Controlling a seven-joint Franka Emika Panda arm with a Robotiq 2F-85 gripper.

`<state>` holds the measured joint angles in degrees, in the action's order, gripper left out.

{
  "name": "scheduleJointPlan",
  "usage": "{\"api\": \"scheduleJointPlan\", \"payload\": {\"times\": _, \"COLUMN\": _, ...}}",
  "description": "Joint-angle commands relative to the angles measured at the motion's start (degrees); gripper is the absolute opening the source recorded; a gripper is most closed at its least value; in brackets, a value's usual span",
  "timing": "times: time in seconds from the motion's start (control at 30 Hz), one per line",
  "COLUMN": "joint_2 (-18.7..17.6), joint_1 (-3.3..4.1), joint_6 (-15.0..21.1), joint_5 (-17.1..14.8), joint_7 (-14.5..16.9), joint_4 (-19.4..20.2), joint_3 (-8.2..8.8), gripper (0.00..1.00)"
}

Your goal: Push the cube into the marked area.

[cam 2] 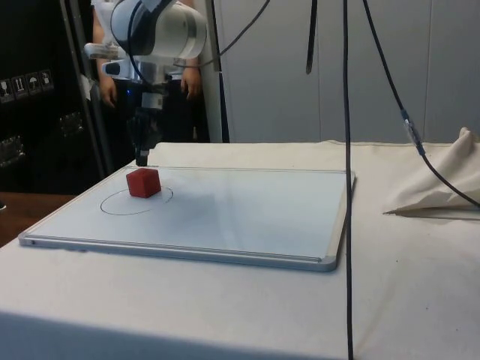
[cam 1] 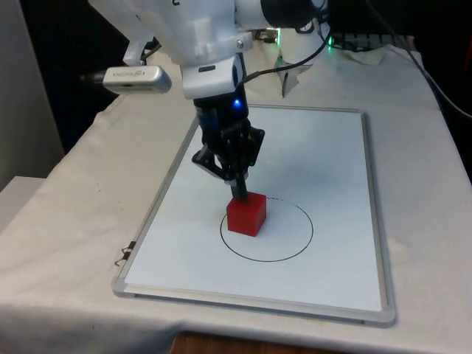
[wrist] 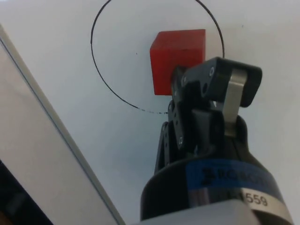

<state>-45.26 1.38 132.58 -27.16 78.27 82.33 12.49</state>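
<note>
Table (cam 1: 66,221) draped in white cloth, bearing a whiteboard (cam 1: 332,169) flat at centre. Black circle (cam 1: 299,247) drawn on the board; red cube (cam 1: 246,214) resting inside it, toward nine o'clock in the front view.

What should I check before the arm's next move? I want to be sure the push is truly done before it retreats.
1. Red cube inside the drawn circle: ok, it sits within the line, towards the circle's side on the front view's left.
2. Cube flat on the whiteboard: ok, no tilt seen from the front or side.
3. Gripper at the cube's far upper edge: ok; actual contact cannot tell.
4. Fingers together as a pusher: ok, the wrist view shows them shut.
5. Whiteboard square on the cloth: ok.
6. Person standing behind the table: not ok, close to the arm.
</note>
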Motion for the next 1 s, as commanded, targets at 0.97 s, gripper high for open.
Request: {"api": "scheduleJointPlan", "payload": {"times": 0.97, "joint_2": 1.2, "joint_1": 0.86, "joint_6": -4.93, "joint_5": 1.03, "joint_7": 1.89, "joint_4": -4.58, "joint_3": 0.4, "gripper": 0.0}}
